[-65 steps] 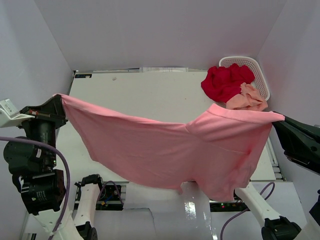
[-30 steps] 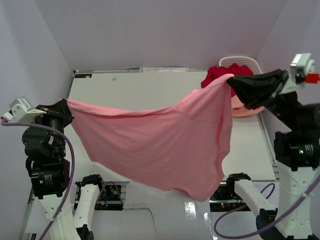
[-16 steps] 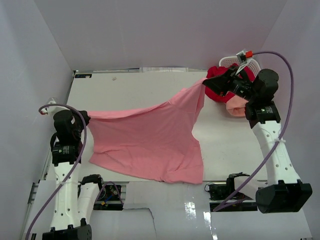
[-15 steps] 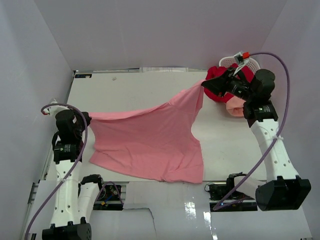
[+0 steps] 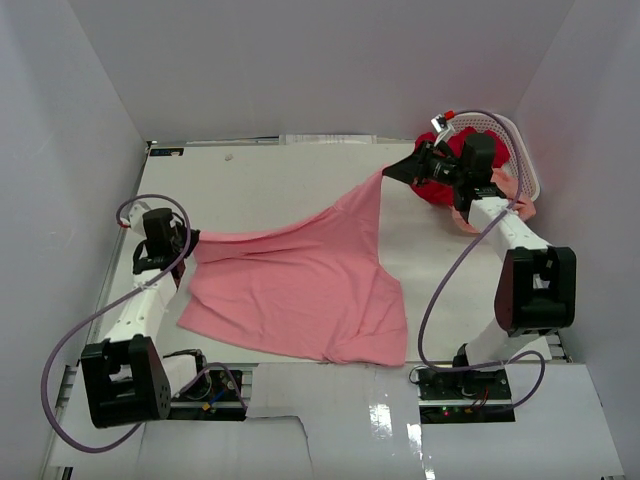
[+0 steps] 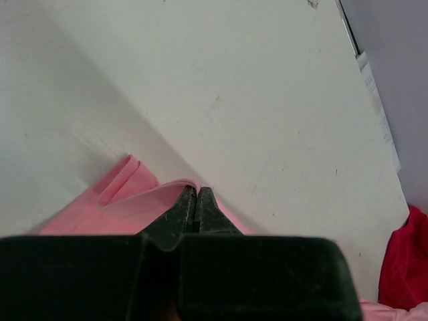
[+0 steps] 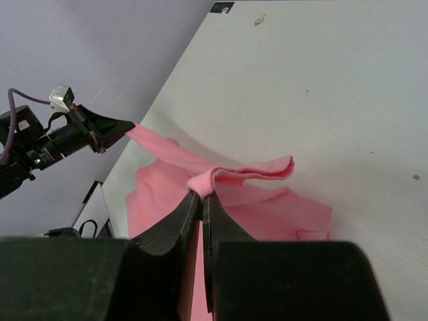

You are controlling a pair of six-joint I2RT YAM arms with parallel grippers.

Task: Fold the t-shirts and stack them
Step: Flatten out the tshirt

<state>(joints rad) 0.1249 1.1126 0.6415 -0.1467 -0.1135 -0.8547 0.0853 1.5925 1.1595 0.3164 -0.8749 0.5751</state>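
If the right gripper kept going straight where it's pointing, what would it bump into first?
The right gripper is pinching the pink t-shirt, so that bunched cloth sits right at its tips. Past it, the line seems to slant onto the bare white table, though depth is hard to judge.

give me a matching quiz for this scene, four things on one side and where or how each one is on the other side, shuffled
Things:
1. pink shirt
2. red shirt
3. basket
4. left gripper

Places or states:
A. white, at the far right corner of the table
B. shut on a pink corner near the left edge
C. spread mid-table, two corners lifted
D. crumpled heap by the basket

Pairs: 1-C, 2-D, 3-A, 4-B
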